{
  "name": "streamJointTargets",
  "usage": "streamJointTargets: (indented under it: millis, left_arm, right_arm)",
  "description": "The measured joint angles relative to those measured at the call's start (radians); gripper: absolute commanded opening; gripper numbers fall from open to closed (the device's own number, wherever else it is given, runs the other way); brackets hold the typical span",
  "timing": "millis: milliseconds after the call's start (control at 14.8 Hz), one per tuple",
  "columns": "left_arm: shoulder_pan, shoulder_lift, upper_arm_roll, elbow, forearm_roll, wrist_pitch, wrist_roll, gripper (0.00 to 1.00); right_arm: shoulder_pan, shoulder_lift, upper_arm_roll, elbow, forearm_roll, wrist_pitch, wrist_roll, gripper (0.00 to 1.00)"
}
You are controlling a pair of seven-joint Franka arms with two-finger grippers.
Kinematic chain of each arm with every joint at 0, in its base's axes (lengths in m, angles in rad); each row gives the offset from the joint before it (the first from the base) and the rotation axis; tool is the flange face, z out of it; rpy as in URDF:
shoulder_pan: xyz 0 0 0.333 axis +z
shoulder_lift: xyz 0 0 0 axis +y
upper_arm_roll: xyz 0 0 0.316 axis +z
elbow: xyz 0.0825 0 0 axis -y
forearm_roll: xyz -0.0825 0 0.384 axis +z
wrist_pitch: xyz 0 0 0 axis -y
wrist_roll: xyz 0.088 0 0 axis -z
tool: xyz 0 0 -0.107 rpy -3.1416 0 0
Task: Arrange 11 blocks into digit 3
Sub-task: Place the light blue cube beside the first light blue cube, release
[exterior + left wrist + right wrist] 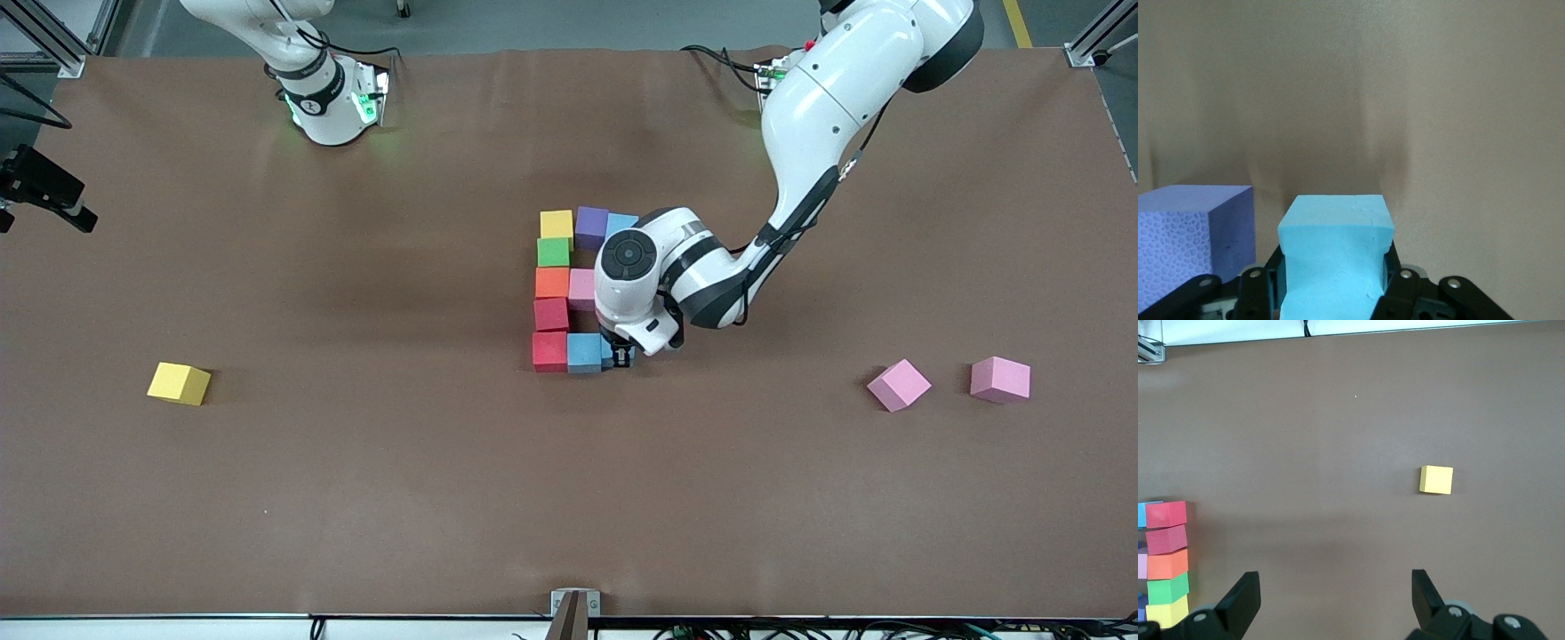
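The digit 3 (569, 289) stands partly built mid-table: a column of yellow (556, 224), green (553, 252), orange (552, 283) and two red blocks (550, 333). Purple (591, 227) and blue (622, 222) blocks extend its top bar, and a pink block (581, 289) starts the middle one. A blue block (584, 352) sits beside the nearest red. My left gripper (621, 356) is low at that bar's end, shut on a light blue block (1336, 247), a narrow gap from the blue block (1191, 240). My right gripper (1336, 600) hangs open and holds nothing.
A loose yellow block (180, 383) lies toward the right arm's end of the table, also seen as the yellow cube (1436, 480). Two loose pink blocks (899, 384) (1000, 380) lie toward the left arm's end. The left arm's wrist (653, 276) covers part of the figure.
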Motion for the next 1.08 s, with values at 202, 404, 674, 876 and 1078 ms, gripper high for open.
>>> streamJointTargets:
  millis: [202,404,674,876,1078]
  left_arm:
    - [0.000,0.000,0.003,0.001,0.000,0.000,0.020,0.06]
    - [0.000,0.002,0.008,0.006,0.000,0.002,0.022,0.06]
    - [0.000,0.007,0.012,0.017,0.000,0.002,0.022,0.06]
    - [-0.002,0.010,0.013,0.023,0.000,0.003,0.022,0.11]
    - [-0.007,0.012,0.017,0.027,0.000,0.003,0.021,0.40]
  right_arm:
    - [0.000,0.000,0.000,0.000,0.000,0.000,0.000,1.00]
    - [0.000,0.000,0.000,0.000,0.000,0.000,0.000,1.00]
    - [0.000,0.001,0.000,0.000,0.000,0.000,0.000,1.00]
    - [0.000,0.001,0.000,0.000,0.000,0.000,0.000,1.00]
    - [0.000,0.001,0.000,0.000,0.000,0.000,0.000,1.00]
